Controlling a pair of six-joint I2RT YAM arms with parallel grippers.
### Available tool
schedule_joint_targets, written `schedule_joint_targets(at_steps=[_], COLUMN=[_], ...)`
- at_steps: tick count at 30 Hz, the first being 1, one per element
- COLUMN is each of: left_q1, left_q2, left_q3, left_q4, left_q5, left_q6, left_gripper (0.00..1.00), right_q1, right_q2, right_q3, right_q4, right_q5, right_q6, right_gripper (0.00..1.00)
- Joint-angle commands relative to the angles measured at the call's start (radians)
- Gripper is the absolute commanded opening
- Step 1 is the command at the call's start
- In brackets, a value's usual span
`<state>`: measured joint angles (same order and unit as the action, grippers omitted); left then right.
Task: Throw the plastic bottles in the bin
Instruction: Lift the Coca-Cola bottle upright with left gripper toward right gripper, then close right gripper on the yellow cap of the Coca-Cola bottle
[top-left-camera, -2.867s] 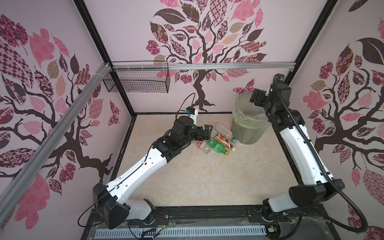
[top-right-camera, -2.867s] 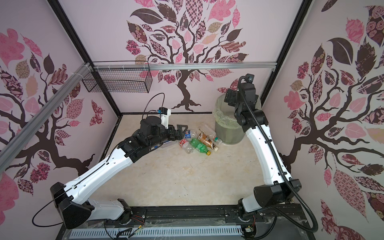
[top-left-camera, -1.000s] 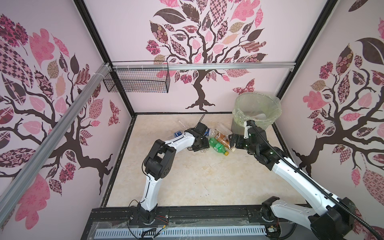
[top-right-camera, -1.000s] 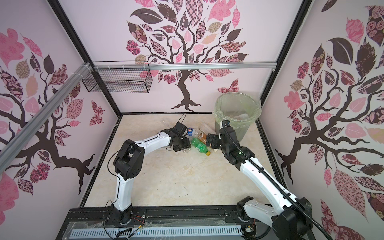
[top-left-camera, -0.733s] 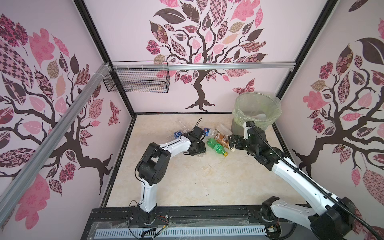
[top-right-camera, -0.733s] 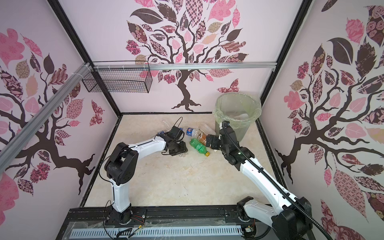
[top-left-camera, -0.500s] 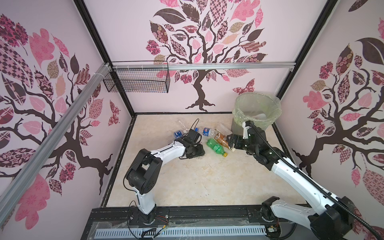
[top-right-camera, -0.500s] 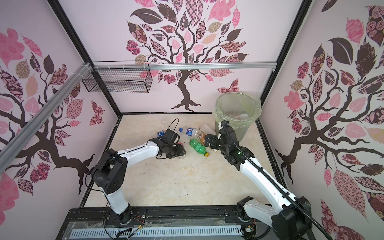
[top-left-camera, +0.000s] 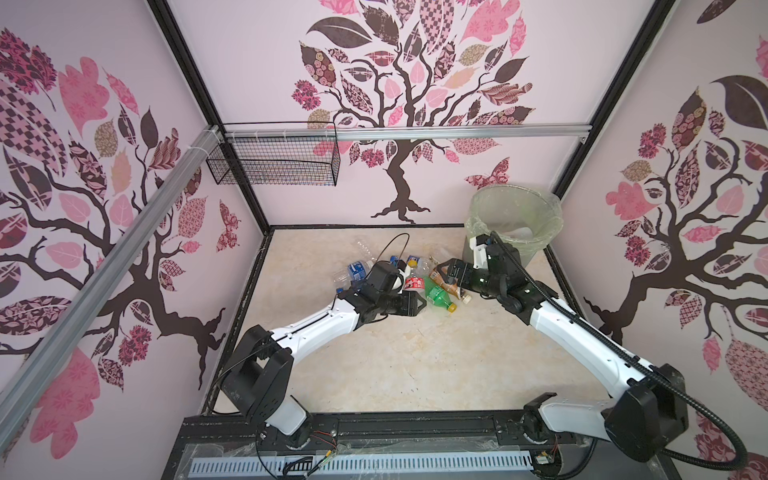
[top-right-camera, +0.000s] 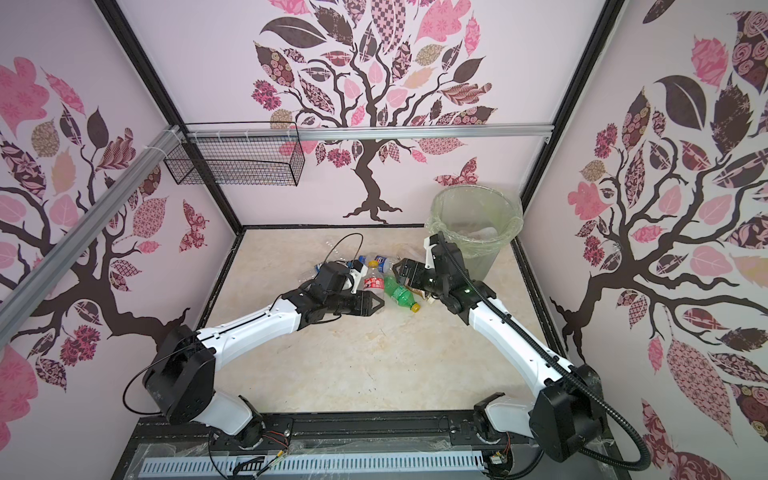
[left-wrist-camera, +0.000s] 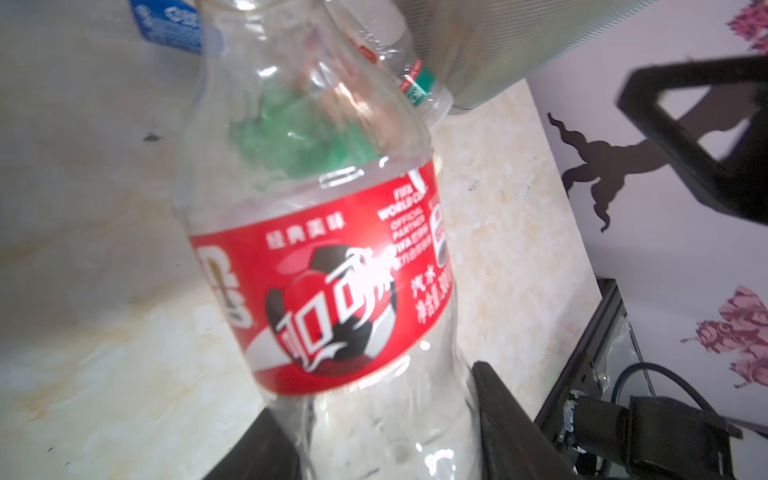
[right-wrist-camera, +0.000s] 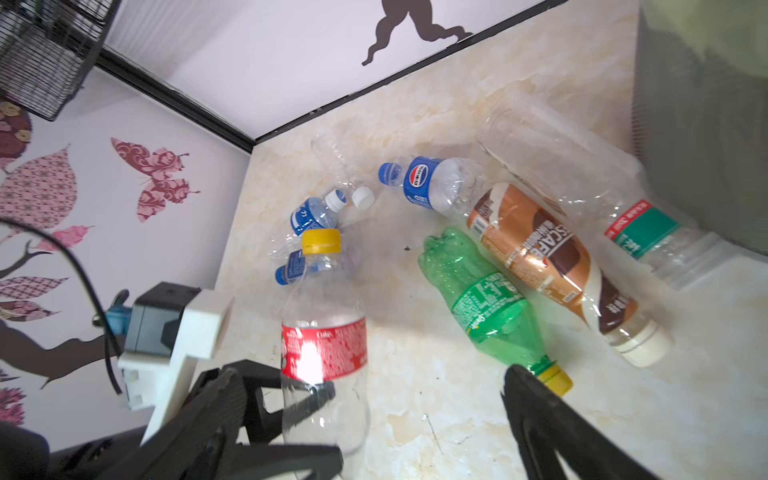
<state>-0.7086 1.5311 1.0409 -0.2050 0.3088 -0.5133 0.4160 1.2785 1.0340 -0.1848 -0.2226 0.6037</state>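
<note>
My left gripper (top-left-camera: 412, 303) (top-right-camera: 371, 309) (left-wrist-camera: 374, 399) is shut on the base of a clear red-labelled bottle (top-left-camera: 413, 284) (top-right-camera: 371, 283) (left-wrist-camera: 332, 291) (right-wrist-camera: 324, 345) with a yellow cap, held upright. A green bottle (top-left-camera: 436, 295) (right-wrist-camera: 486, 303) and a brown-labelled bottle (right-wrist-camera: 540, 249) lie beside it. My right gripper (top-left-camera: 449, 270) (top-right-camera: 404, 270) hangs open over the brown bottle; one of its fingers (right-wrist-camera: 540, 419) shows by the green bottle's yellow cap. The bin (top-left-camera: 515, 216) (top-right-camera: 473, 208) stands in the far right corner.
Blue-labelled bottles (right-wrist-camera: 428, 183) (right-wrist-camera: 309, 216) and crushed clear ones lie behind the pile. A clear bottle (right-wrist-camera: 623, 224) with a green and red label rests against the bin's wall. A black wire basket (top-left-camera: 274, 162) hangs on the back rail at the left.
The left arm has come down, and its jaws have narrowed on the red-labelled bottle, which now stands upright. The right gripper has come down and across from the bin to the pile.
</note>
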Motion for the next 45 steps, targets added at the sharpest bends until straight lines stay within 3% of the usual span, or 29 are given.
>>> schedule_joint_targets(at_steps=[1, 11, 18, 24, 34, 39, 45], left_q1=[-0.035, -0.086, -0.124, -0.127, -0.126, -0.120, -0.099], left_q2=[-0.055, -0.089, -0.066, -0.061, -0.054, -0.060, -0.100], left_q3=[-0.048, -0.049, -0.027, -0.024, -0.022, -0.022, -0.021], left_q4=[0.070, 0.116, 0.108, 0.108, 0.102, 0.090, 0.080], left_q5=[0.007, 0.028, 0.011, 0.012, -0.004, -0.052, -0.087], left_q6=[0.070, 0.090, 0.103, 0.101, 0.105, 0.093, 0.067], left_gripper=[0.49, 0.49, 0.49, 0.49, 0.52, 0.60, 0.85], right_q1=[-0.006, -0.006, -0.006, -0.006, -0.007, -0.006, -0.006], right_q2=[0.035, 0.080, 0.118, 0.138, 0.138, 0.128, 0.112], right_q3=[0.049, 0.049, 0.067, 0.070, 0.068, 0.080, 0.122], right_q4=[0.038, 0.094, 0.110, 0.122, 0.114, 0.091, 0.023], right_q5=[-0.067, -0.139, -0.159, -0.153, -0.138, -0.104, -0.022], right_q6=[0.042, 0.078, 0.076, 0.073, 0.060, 0.038, -0.027], right_gripper=[0.99, 0.99, 0.90, 0.72, 0.33, 0.27, 0.25])
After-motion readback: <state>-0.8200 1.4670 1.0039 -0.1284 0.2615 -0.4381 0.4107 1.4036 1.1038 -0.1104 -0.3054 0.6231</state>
